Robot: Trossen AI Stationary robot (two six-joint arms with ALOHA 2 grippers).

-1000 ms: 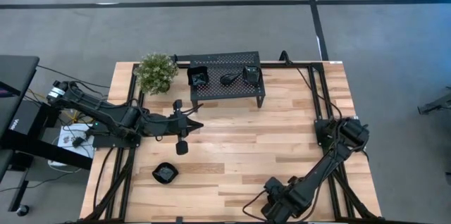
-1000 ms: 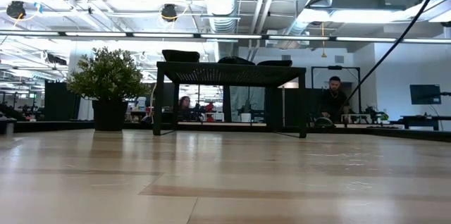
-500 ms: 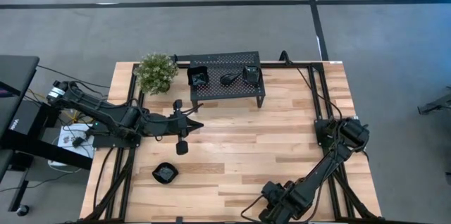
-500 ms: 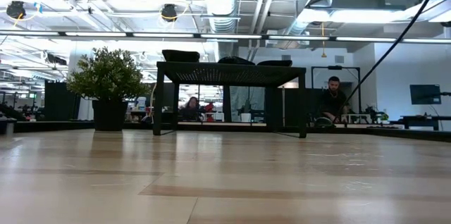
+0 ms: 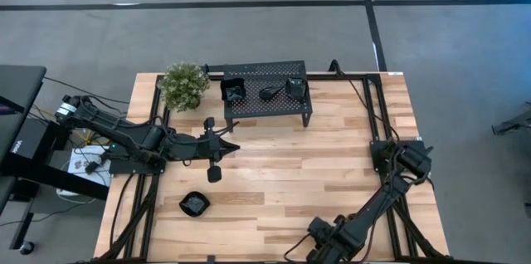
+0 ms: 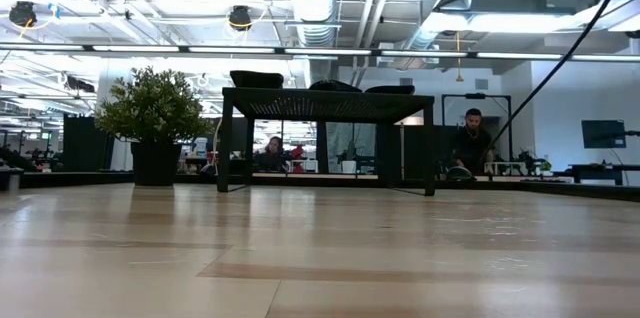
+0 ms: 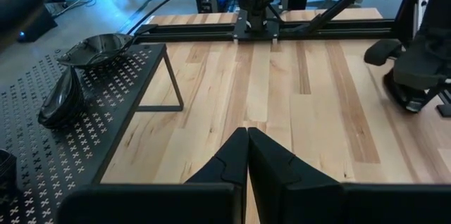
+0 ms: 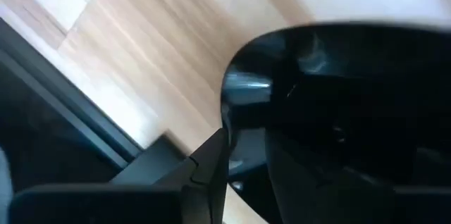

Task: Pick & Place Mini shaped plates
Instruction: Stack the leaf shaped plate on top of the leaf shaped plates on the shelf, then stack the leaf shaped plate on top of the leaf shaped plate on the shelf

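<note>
Glossy black mini plates stand on top of the black perforated stand (image 5: 265,90): one at its left (image 5: 233,90), one in the middle (image 5: 268,94), one at its right (image 5: 294,87). Another mini plate (image 5: 194,204) lies flat on the wood at the near left. My right gripper (image 5: 319,246) is at the table's near edge, pointing down, part open at a further black mini plate (image 8: 338,111) that fills the right wrist view. My left gripper (image 7: 247,155) hovers shut and empty in front of the stand, left of the table's middle. My right gripper comes at the mini plate from above. One finger (image 8: 211,164) lies against the outside of the plate's rim (image 8: 236,94); the other finger shows in front of the plate, inside its rim. Whether the plate rests on the table or hangs clear, I cannot tell.
A potted plant (image 5: 183,85) stands at the far left beside the stand. Black frame rails (image 5: 373,123) run along the table's left and right sides. Bare wood (image 5: 290,164) lies between the stand and the near edge. People sit in the room beyond (image 6: 472,138).
My right gripper has sunk a little and drifted toward the table's near edge, still part open at the plate.
</note>
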